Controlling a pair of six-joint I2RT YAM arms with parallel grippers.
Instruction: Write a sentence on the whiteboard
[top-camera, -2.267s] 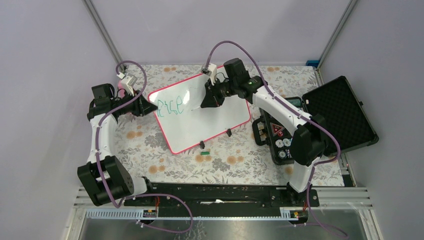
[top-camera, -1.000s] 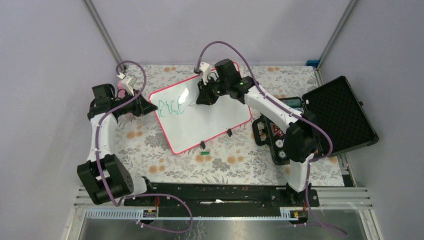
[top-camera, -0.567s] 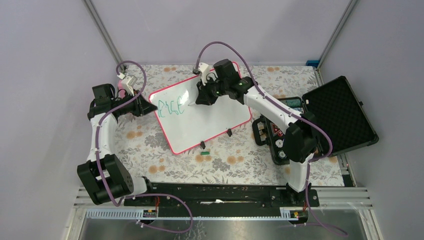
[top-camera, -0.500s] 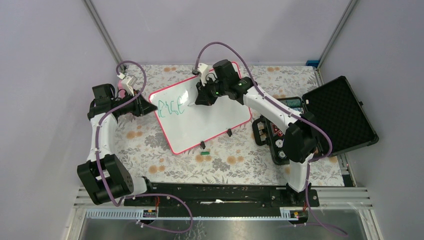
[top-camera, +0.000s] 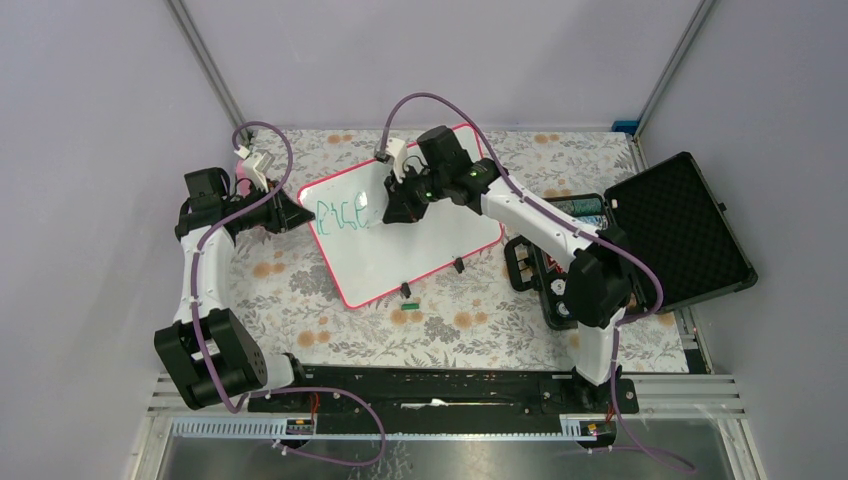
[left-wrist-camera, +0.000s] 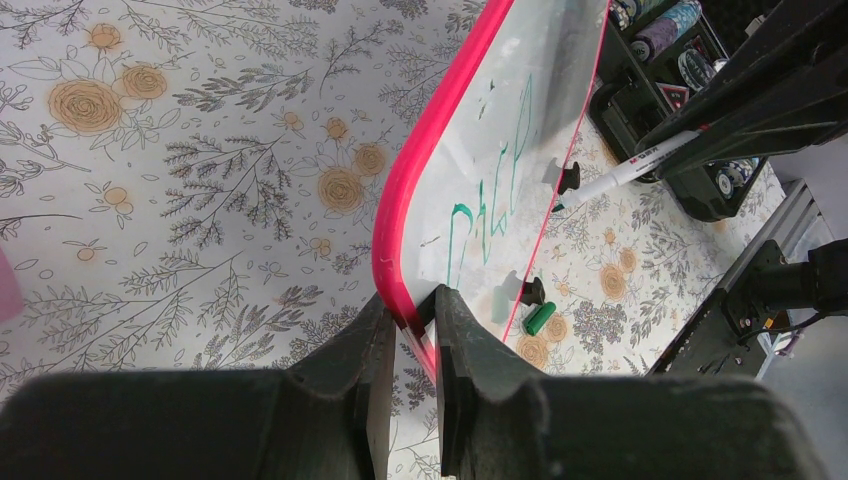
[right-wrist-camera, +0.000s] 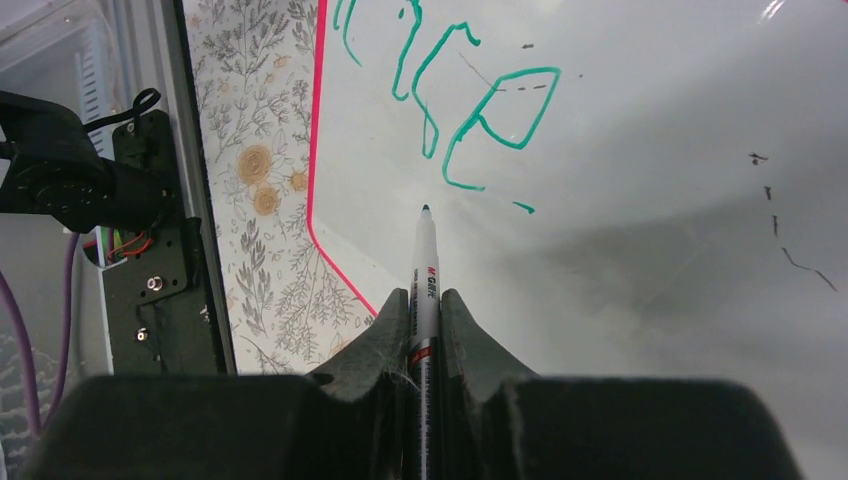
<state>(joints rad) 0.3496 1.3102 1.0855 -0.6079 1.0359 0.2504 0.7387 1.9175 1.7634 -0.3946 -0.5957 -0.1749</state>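
You see the whiteboard (top-camera: 420, 255) tilted mid-table, green writing (top-camera: 340, 215) at its nine o'clock end, your right gripper (top-camera: 389, 213) beside the writing, your left gripper (top-camera: 303, 214) at that edge.

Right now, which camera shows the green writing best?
The right wrist view: the green writing looks big and sharp. The left wrist view shows it slanted and smaller; the top view shows it tiny.

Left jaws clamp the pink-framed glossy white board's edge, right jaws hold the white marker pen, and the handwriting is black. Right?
No: the handwriting on the pink-framed glossy white board is green-teal, not black, as the right wrist view shows. The rest holds.
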